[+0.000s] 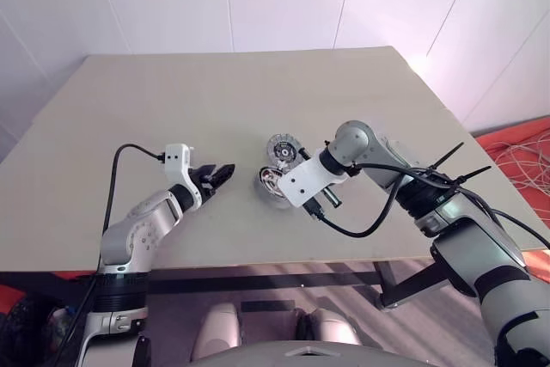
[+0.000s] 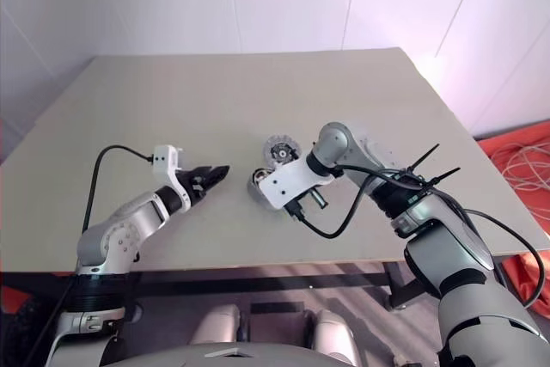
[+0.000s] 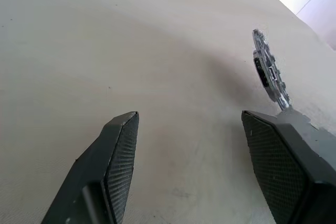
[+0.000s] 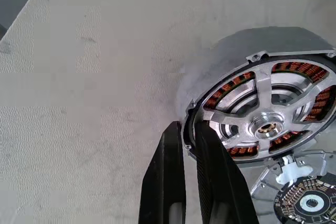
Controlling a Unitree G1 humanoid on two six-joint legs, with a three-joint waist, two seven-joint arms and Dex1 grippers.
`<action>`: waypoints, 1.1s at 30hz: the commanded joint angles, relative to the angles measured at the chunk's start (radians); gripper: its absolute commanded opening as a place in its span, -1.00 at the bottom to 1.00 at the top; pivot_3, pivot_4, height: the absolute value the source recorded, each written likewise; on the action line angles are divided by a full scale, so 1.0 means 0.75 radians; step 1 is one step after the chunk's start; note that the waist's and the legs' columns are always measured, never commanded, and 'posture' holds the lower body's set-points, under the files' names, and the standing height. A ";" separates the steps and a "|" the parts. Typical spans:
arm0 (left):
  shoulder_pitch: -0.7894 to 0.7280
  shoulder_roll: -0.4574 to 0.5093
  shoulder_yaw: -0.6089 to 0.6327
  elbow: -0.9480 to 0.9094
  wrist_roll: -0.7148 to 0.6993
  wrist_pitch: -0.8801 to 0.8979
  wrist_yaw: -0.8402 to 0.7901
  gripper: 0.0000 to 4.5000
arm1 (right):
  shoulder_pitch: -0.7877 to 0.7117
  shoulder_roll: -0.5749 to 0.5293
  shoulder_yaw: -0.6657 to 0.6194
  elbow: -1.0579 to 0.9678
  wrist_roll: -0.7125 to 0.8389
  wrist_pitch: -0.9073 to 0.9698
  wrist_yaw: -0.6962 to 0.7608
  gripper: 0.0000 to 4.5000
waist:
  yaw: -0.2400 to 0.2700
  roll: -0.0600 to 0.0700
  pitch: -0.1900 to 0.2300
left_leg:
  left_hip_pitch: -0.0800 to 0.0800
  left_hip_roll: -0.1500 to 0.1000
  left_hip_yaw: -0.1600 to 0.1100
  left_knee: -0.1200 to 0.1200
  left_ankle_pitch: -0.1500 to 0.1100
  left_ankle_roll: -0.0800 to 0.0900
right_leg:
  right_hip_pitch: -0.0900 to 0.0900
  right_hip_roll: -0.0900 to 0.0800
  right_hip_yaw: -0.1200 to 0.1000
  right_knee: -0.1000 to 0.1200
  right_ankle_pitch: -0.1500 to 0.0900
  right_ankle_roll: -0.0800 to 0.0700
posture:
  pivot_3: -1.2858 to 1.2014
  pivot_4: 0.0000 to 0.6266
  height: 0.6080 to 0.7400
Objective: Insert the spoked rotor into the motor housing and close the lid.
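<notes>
Status: mid-task, by my read.

- Housing [image 4: 252, 59]: shallow silver-grey cup with a thin flanged lip and small lugs. A ring of reddish copper windings shows through the gaps. It's near the middle of the surface [image 1: 215, 92] and looks tipped up off it on one side, with a shadow underneath.
- Rotor [image 4: 262, 90]: a bright machined five-spoke piece with a round hub sits across the windings inside the cup. I take that as the rotor already seated, so insert looks done. Can't confirm it's fully home.
- Lid [image 1: 281, 149]: flat grey disc with a darker, finely segmented centre, lying on the surface just beyond the housing. Not on yet, so closing is what's left.
- Right gripper [image 4: 189, 127]: jaws almost together, apparently nipping the housing's lip right at the tips. Thin metal edge between black fingers, so not much purchase.
- Left gripper [image 3: 190, 115]: jaws wide and empty, cross-hatched rubber pads, hovering low over the surface well to the left of the parts.

Surface is matte beige with a fine grain.
</notes>
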 commanded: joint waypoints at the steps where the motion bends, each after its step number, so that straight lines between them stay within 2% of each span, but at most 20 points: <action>1: -0.018 -0.002 -0.002 -0.015 0.009 -0.032 -0.005 0.47 | -0.023 -0.017 -0.058 -0.069 -0.014 0.111 -0.020 -1.00 | 0.001 0.000 0.000 | 0.000 0.000 0.000 0.000 0.000 0.000 | 0.000 0.000 0.000 0.000 0.000 0.000 | 0.03 -1.00 1.00; 4: -0.016 -0.005 -0.001 -0.010 0.012 -0.037 -0.009 0.47 | 0.035 -0.035 -0.062 -0.210 0.045 0.282 0.050 -1.00 | 0.005 0.000 0.000 | 0.000 0.000 0.000 0.000 0.001 0.000 | 0.000 0.000 0.000 0.000 0.000 0.000 | 0.03 -1.00 1.00; 8: -0.010 -0.011 -0.001 -0.015 0.015 -0.038 -0.005 0.47 | 0.042 0.011 -0.067 -0.313 0.079 0.501 0.058 -1.00 | 0.004 0.000 0.000 | 0.000 0.000 0.000 0.000 0.002 0.005 | -0.002 0.000 0.000 -0.001 0.000 0.000 | 0.03 -1.00 1.00; 11: -0.004 -0.012 0.003 -0.023 0.013 -0.037 -0.003 0.47 | 0.021 0.081 -0.070 -0.349 0.089 0.716 0.025 -1.00 | 0.000 0.000 0.000 | -0.001 0.000 0.000 0.000 0.003 0.005 | -0.004 0.000 0.000 0.000 0.000 0.000 | 0.03 -1.00 1.00; 16: 0.014 -0.012 0.009 -0.041 0.010 -0.033 0.003 0.47 | -0.092 0.267 -0.097 -0.324 0.141 1.231 -0.057 -1.00 | -0.003 0.000 0.000 | 0.000 0.000 0.000 0.000 0.001 0.000 | -0.005 0.000 0.000 0.001 0.000 0.000 | 0.03 -1.00 1.00; 21: 0.030 -0.012 0.020 -0.069 0.005 -0.024 0.015 0.47 | -0.173 0.357 -0.078 -0.277 0.203 1.532 -0.143 -1.00 | 0.006 0.000 0.000 | 0.001 0.000 -0.001 0.000 0.001 -0.001 | -0.004 0.000 0.000 0.000 0.000 0.000 | 0.03 -1.00 1.00; 25: 0.042 -0.007 0.026 -0.082 0.001 -0.021 0.021 0.47 | -0.204 0.387 -0.064 -0.240 0.251 1.622 -0.221 -1.00 | 0.008 -0.001 0.001 | 0.001 0.000 -0.001 0.000 0.003 -0.005 | -0.004 0.000 0.000 0.000 0.000 0.000 | 0.03 -1.00 1.00; 33: 0.038 0.001 0.050 -0.091 -0.002 -0.031 0.036 0.47 | -0.222 0.419 -0.051 -0.155 0.314 1.648 -0.378 -1.00 | 0.003 -0.001 0.001 | 0.002 0.000 -0.001 -0.004 0.006 -0.011 | -0.004 0.000 0.000 0.000 0.000 0.000 | 0.03 -1.00 1.00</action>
